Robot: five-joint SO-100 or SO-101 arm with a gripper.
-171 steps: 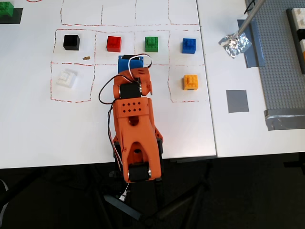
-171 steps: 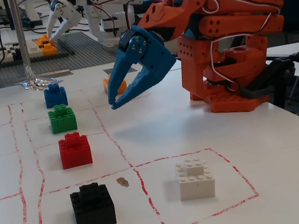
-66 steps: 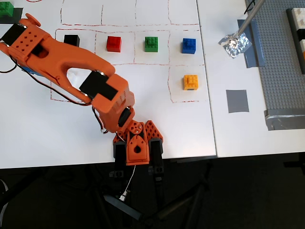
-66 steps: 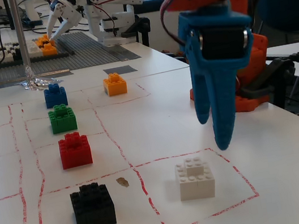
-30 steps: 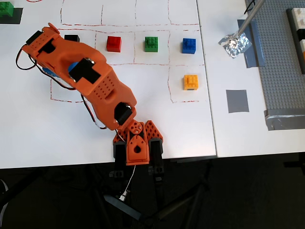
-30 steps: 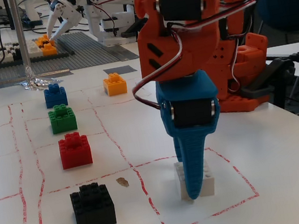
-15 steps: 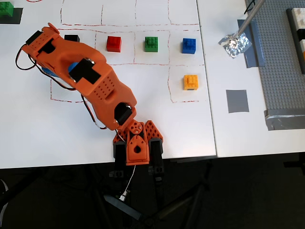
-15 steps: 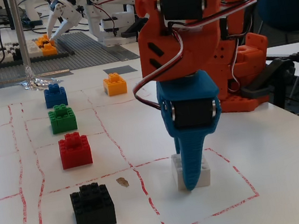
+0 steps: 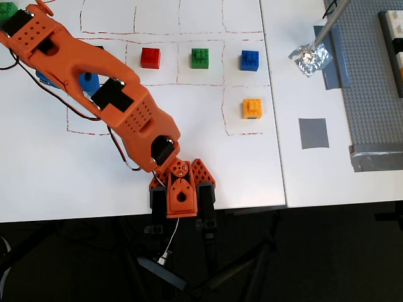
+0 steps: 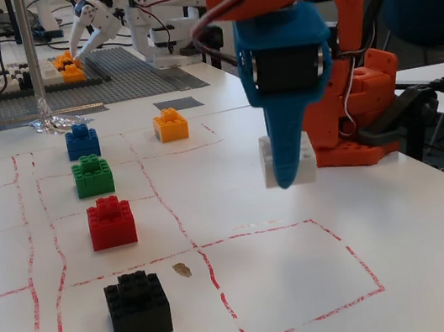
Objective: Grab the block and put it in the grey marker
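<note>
Up off the table, the blue gripper point(image 10: 290, 173) is clamped on the white block point(image 10: 304, 156), holding it in the air above the red-outlined cell in the fixed view. From overhead, the orange arm point(image 9: 119, 100) stretches toward the upper left, hiding the block. Nearby on the white sheet sit a black brick point(image 10: 137, 307), a red brick point(image 10: 111, 223), a green one point(image 10: 92, 176) and a blue one point(image 10: 82, 142). Well apart to the right in the overhead view lies the grey marker point(image 9: 313, 133), bare.
</note>
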